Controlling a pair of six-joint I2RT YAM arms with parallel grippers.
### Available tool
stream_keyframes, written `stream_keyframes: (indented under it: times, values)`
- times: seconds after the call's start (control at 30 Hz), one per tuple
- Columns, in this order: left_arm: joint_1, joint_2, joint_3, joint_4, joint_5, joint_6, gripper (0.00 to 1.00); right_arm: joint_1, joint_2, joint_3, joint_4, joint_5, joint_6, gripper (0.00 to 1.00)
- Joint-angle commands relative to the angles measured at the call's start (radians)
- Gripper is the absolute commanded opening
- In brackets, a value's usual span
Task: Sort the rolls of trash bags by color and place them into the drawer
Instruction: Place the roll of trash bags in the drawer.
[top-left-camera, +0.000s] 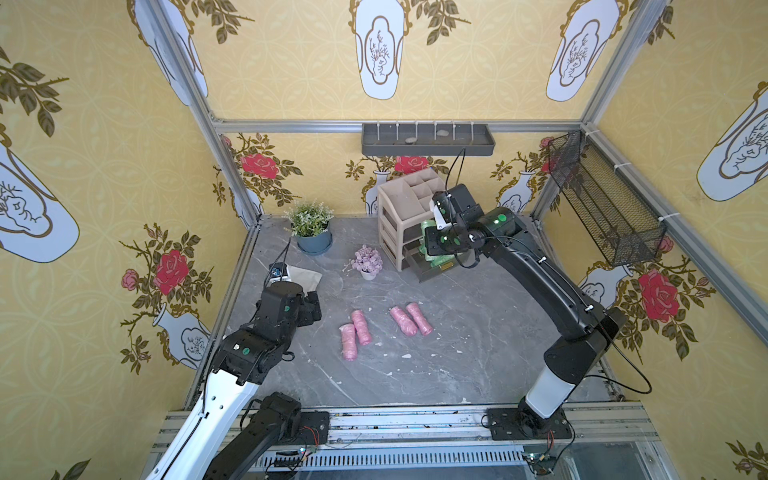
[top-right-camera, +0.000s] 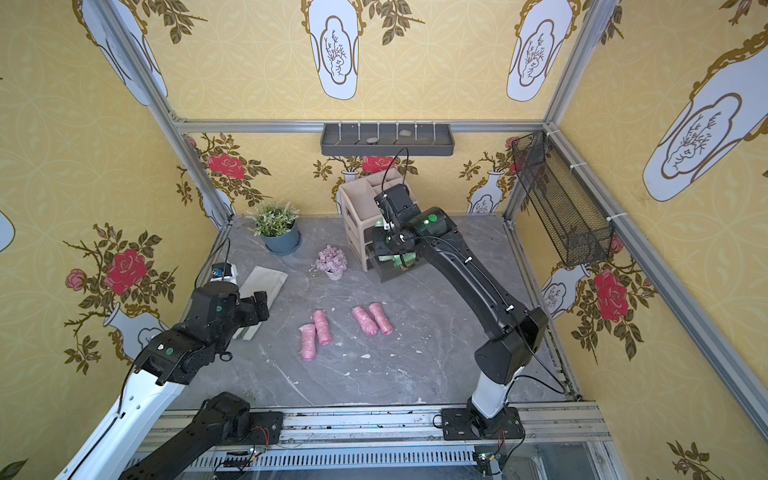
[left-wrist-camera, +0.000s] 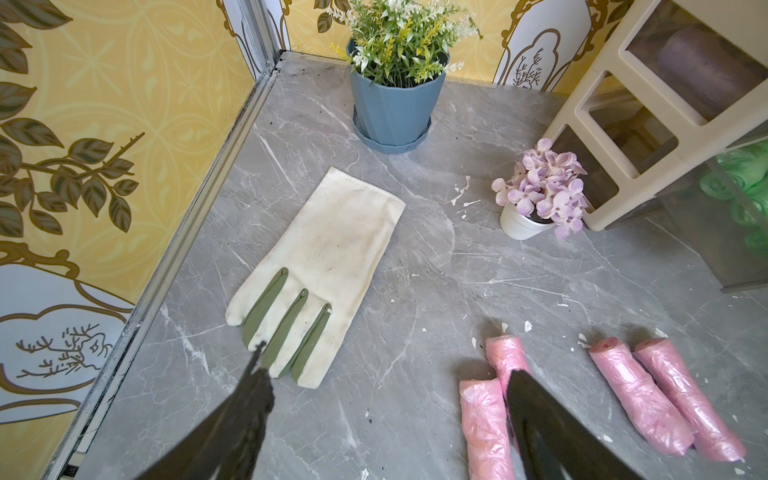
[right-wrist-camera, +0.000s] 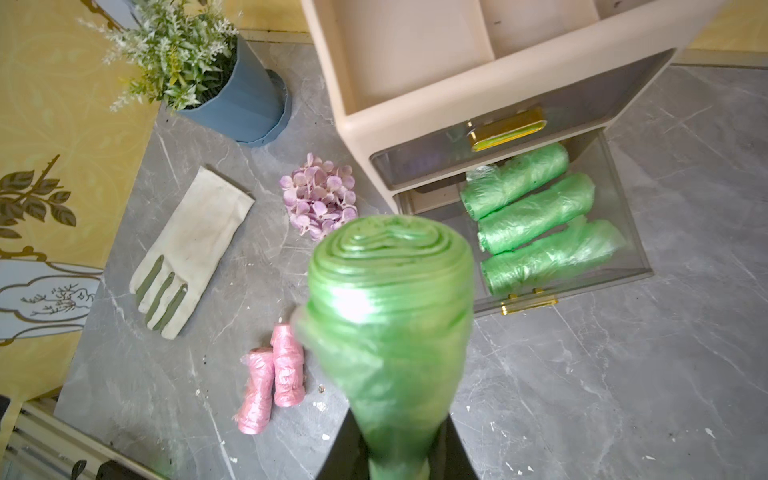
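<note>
Several pink rolls of trash bags (top-left-camera: 361, 327) (left-wrist-camera: 644, 395) lie in two pairs mid-table. My right gripper (right-wrist-camera: 395, 440) is shut on a green roll (right-wrist-camera: 390, 291) and holds it above the table just in front of the beige organizer (top-left-camera: 399, 208). The organizer's bottom drawer (right-wrist-camera: 582, 291) is pulled out with three green rolls (right-wrist-camera: 536, 212) lying side by side in it. A purplish roll (left-wrist-camera: 702, 70) shows dimly through the top drawer's front. My left gripper (left-wrist-camera: 386, 361) (top-left-camera: 311, 307) hovers open and empty at the left, near the glove.
A cream and green glove (left-wrist-camera: 328, 257) lies flat by the left wall. A blue potted plant (top-left-camera: 313, 232) stands at the back left. A small lilac flower pot (top-left-camera: 368, 262) sits left of the organizer. A grey shelf (top-left-camera: 428, 141) and a mesh basket (top-left-camera: 602, 199) hang on the walls.
</note>
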Motion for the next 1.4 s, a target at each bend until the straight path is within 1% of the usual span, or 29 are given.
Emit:
stream_keyframes:
  times: [0.0,0.1,0.33,0.73,1.37]
  values:
    - [0.001,0.0,-0.005,0.012,0.005,0.0,0.89,-0.028,0.024,0.003,0.041,-0.001,-0.036,0.18]
    - [0.001,-0.001,-0.006,0.012,0.003,0.0,0.89,-0.039,0.036,-0.015,0.067,-0.003,-0.058,0.18]
    - [0.001,0.001,-0.007,0.012,0.005,0.001,0.89,-0.056,0.046,-0.12,0.2,-0.005,-0.148,0.17]
    - [0.001,0.0,-0.007,0.012,0.011,0.002,0.89,-0.089,0.081,-0.199,0.336,-0.061,-0.268,0.18]
    - [0.001,0.001,-0.007,0.011,0.012,0.002,0.89,-0.126,0.183,-0.25,0.38,-0.174,-0.305,0.21]
